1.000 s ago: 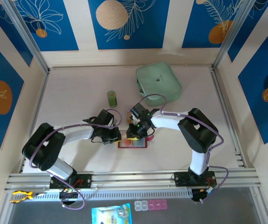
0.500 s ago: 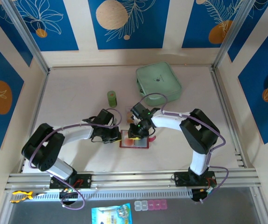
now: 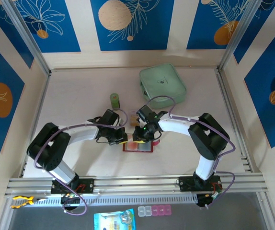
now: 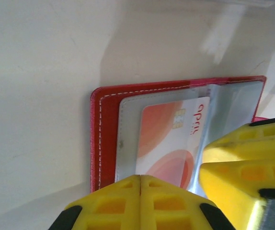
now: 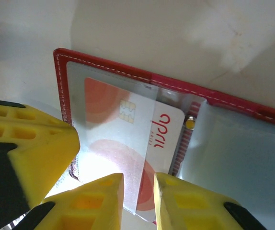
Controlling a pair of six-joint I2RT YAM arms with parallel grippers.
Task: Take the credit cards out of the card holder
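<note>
One flat red card holder with clear sleeves (image 3: 138, 148) is present, with one tan-orange credit card (image 5: 123, 134) showing in it; whether more sit beneath it cannot be told. There is one mint-green zip pouch (image 3: 162, 84), one small green cylinder (image 3: 115, 100), and two yellow-fingered claws, the left claw (image 4: 141, 191) and the right claw (image 5: 138, 191).

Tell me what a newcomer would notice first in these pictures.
The open red card holder lies near the front of the table, with the left gripper and right gripper meeting over it. Up close, an orange-and-white credit card peeks from its clear sleeve. A mint-green pouch lies farther back.
</note>
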